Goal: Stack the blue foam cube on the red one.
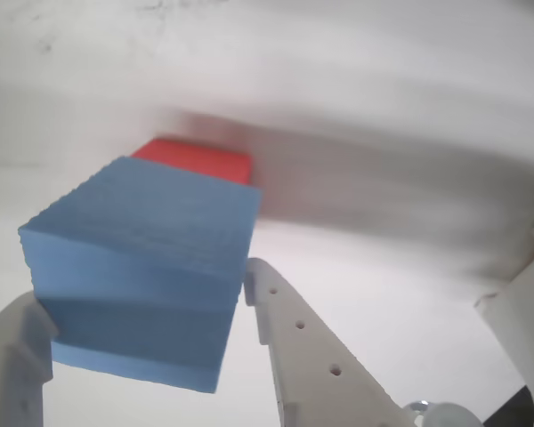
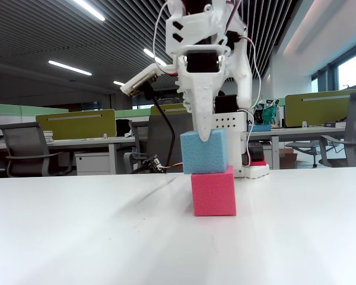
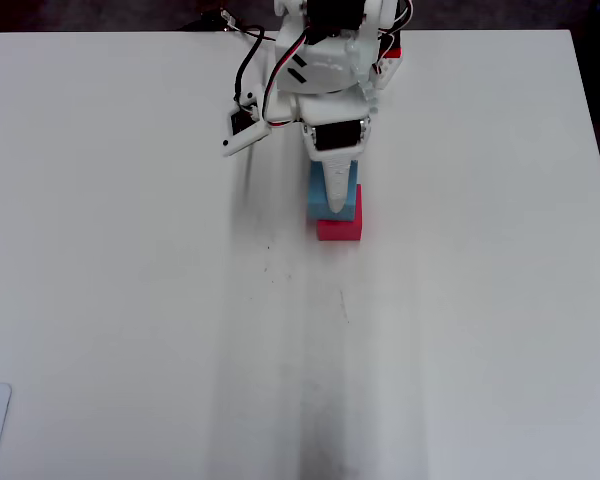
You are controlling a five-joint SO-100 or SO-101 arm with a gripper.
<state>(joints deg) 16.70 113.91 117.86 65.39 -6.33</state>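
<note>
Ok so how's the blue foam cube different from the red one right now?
The blue foam cube is light sky blue; the red one is pinkish red. The blue cube sits on top, offset slightly left in the fixed view, while the red cube rests on the table. The gripper straddles the blue cube; nothing holds the red one. Both look like similar-sized, finely textured foam cubes.

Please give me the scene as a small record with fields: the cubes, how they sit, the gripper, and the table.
blue cube: sits on the red cube, shifted a little to the left of it in the fixed view
red cube: stands on the table, partly covered by the blue one in the overhead view
gripper: comes down from above, fingers on both sides of the blue cube
grip: looks closed on the blue cube in the wrist view
table: white, nothing else near the cubes
stacking: blue is on red, not yet released
</note>
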